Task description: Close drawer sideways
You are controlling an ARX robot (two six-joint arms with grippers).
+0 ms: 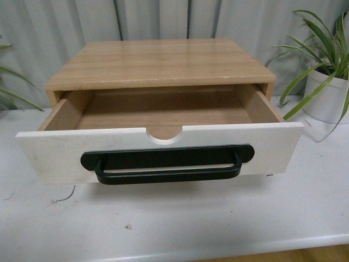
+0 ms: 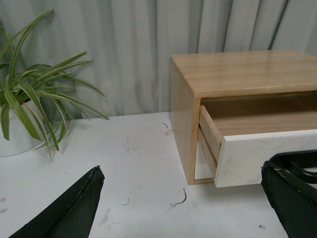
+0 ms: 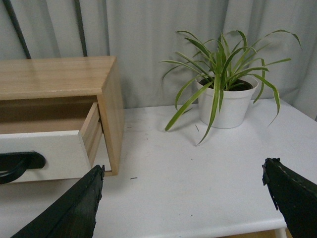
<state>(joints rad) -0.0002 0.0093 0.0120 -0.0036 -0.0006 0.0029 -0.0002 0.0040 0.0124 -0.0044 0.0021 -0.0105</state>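
Drawer (image 1: 163,114) pulled well out of its wooden housing (image 1: 158,63), which sits on a white table (image 1: 191,218). Its white front panel (image 1: 52,155) faces the front camera and carries a long black bar handle (image 1: 166,164) below a semicircular notch (image 1: 163,135) in the top edge. The panel looks slightly askew, with its left end nearer the camera. The light wood inside is bare; the drawer holds nothing.

Closing has not begun, judging by how far the drawer stands out. Neither arm shows in the front view.

The left gripper (image 2: 182,171) hangs over the table with its 2 black fingers spread wide and nothing between them. In its wrist view 1 finger overlaps the end of the handle, but contact cannot be told. The right gripper (image 3: 183,166) is likewise spread wide and empty, over bare table beside the housing's other side.

The next move likely calls for a gripper to come against the front panel and press it back toward the housing. The push should be even, since a skewed drawer may bind.

A potted plant (image 1: 327,87) stands on the table to the right of the housing and another (image 2: 29,99) to the left, both well apart from it. A pale curtain (image 1: 163,19) hangs behind.
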